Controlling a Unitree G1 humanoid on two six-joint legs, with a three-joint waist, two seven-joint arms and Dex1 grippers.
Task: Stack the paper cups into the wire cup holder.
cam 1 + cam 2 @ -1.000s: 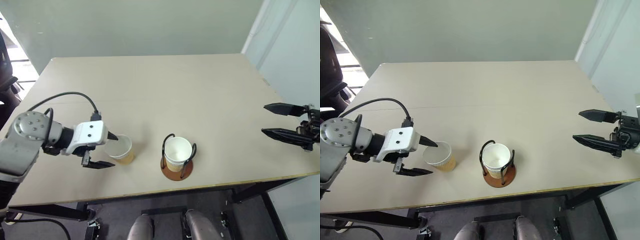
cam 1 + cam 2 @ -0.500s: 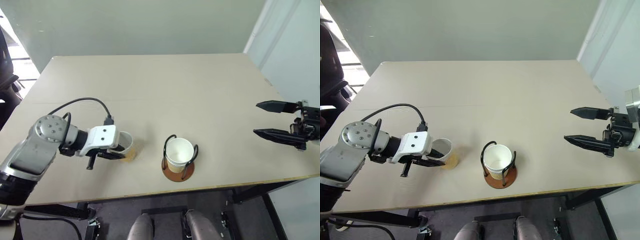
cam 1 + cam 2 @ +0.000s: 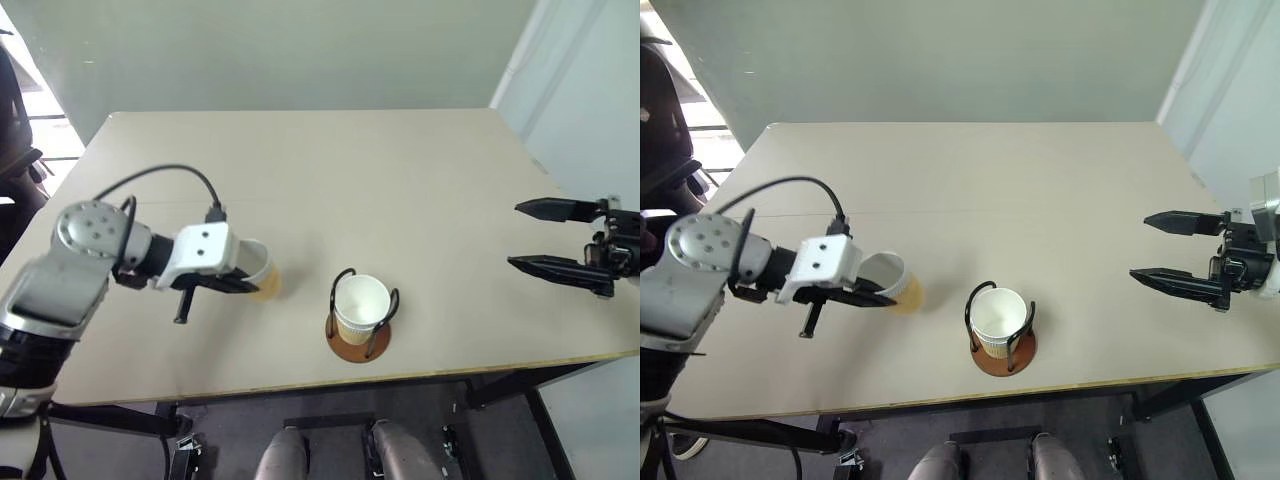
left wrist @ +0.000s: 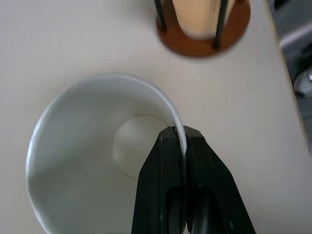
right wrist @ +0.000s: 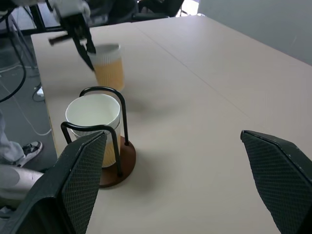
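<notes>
Paper cup (image 3: 258, 277), tan-walled and white inside, pinched at its rim wall between the left gripper (image 4: 181, 141)'s two black fingers, one inside the mouth and one outside. Cup held just above the table (image 3: 330, 170), near the front edge and left of centre, its mouth upward and slightly tipped.

Wire cup holder (image 3: 357, 338): reddish-brown disc base, two black upright loops, standing near the front edge at about the middle. Second cup (image 3: 359, 305) already seated upright inside the loops, mouth open to the ceiling.

Relation that matters: holder lies directly to the right of the held cup, close by and with bare tabletop between them. Held cup's long axis is near vertical, roughly parallel to the seated cup's, so nesting calls, in my judgement, for a sideways carry to the right, a lift over the loops, then a straight drop. Risk lies in the thin rim grip letting the cup swing.

Right gripper (image 3: 560, 238): at the far right edge of the table, jaws spread wide, holding nothing, well apart from the holder. Left arm is plainly nearer.
</notes>
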